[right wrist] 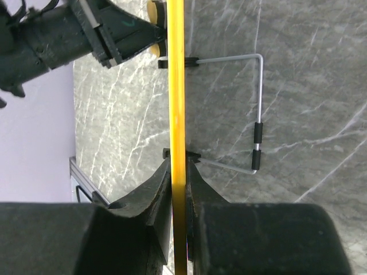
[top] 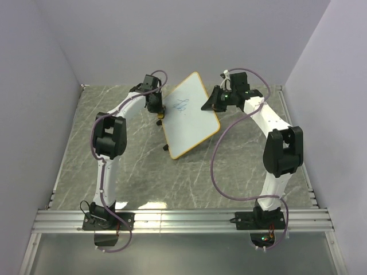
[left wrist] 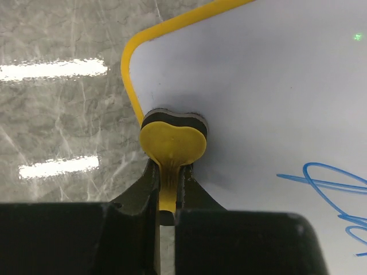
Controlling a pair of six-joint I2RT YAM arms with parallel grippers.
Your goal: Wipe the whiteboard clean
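Observation:
The whiteboard (top: 192, 123) stands tilted on the marble table, white with a thin yellow frame and a blue scribble (top: 179, 105) near its upper left. My left gripper (top: 159, 110) is shut on the stem of a yellow eraser (left wrist: 173, 140), whose black felt presses on the board (left wrist: 275, 86) just inside its left corner, left of the scribble (left wrist: 332, 186). My right gripper (top: 207, 105) is shut on the board's right edge. In the right wrist view the frame (right wrist: 176, 86) runs edge-on between the fingers of my right gripper (right wrist: 179, 172).
A wire stand (right wrist: 258, 114) with black sleeves props the board from behind. The left arm's black gripper (right wrist: 114, 34) reaches the board from the other side. Grey walls close in the table (top: 143, 172) on three sides; a metal rail (top: 183, 219) runs along the near edge.

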